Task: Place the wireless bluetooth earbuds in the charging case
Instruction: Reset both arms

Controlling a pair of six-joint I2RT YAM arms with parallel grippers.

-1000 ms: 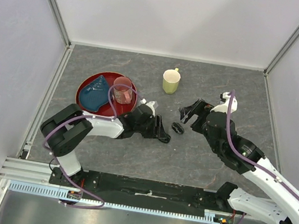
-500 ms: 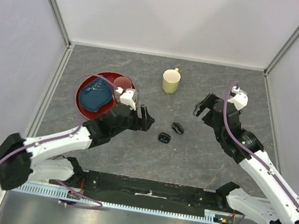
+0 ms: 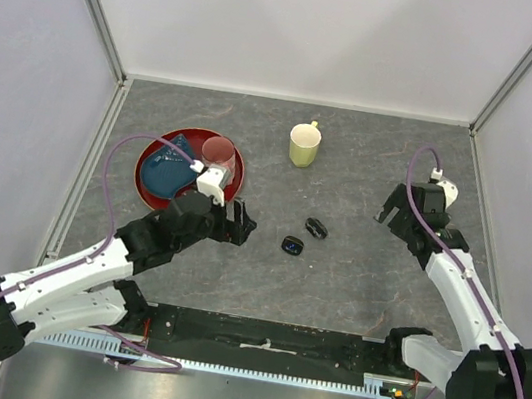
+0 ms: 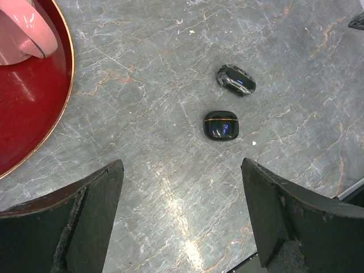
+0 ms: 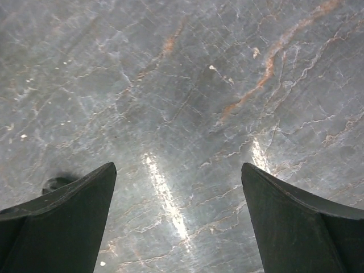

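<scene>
Over the grey table [image 3: 355,274], the left gripper [image 4: 181,170] hung open and empty, and so did the right gripper [image 5: 177,166], well apart from it. Just ahead of the left one lay the charging case [image 4: 221,125], lid shut, near a glossy black pod [image 4: 236,79]. No loose earbuds showed, so insertion looked finished, though that could not be confirmed.

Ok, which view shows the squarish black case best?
Left wrist: the case lies large and unobstructed, with its gold seam visible. Top external shows it only as a small dark blob. Right wrist does not show it.
</scene>
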